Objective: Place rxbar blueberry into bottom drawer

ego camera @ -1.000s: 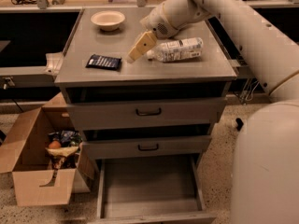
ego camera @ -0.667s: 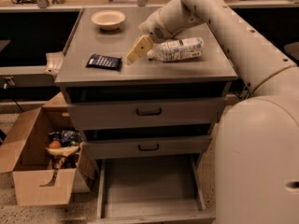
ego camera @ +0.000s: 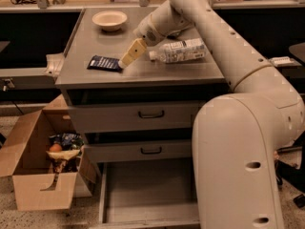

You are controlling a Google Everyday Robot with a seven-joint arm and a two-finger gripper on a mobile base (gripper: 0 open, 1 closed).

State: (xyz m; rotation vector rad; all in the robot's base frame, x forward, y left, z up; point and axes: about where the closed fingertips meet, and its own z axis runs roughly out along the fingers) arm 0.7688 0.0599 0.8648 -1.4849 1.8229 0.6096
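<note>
Swung the hand [ego camera: 126, 60] left and down vs 1 s ago: off the spot by the bottle [ego camera: 178, 51], over to the right end of the rxbar blueberry [ego camera: 105, 63]. Left bar, bottle and bowl [ego camera: 109, 19] in place. Brought more of the arm [ego camera: 238, 147] into the foreground too, masking the cabinet's right side.

Can't tell the hand's state, spread or pressed together; reads as one pale-yellow wedge from here. Angled tip-down at the bar's right end, touching or just short of it, can't say which. Prob. tilted that way on account of the bar's thinness: calls for a low, slanting approach to catch an edge.

See the bar flat on the grey surface [ego camera: 86, 42], front-left, well apart from the bowl at the back. Not lifted yet.

Note the bottom drawer [ego camera: 143, 190] pulled right out below, ready to take a drop from above; two upper drawers [ego camera: 114, 116] shut, so no ledge in the way coming down.

Judge it as reach/pre-grasp, early on. Next, at a guess: close on the bar, lift, carry fwd past the surface edge, lower into the drawer. Watch for: shoving the bar left instead of gripping it; wrist nudging the bottle; a slip toward the cardboard box [ego camera: 33, 175] on the floor.
</note>
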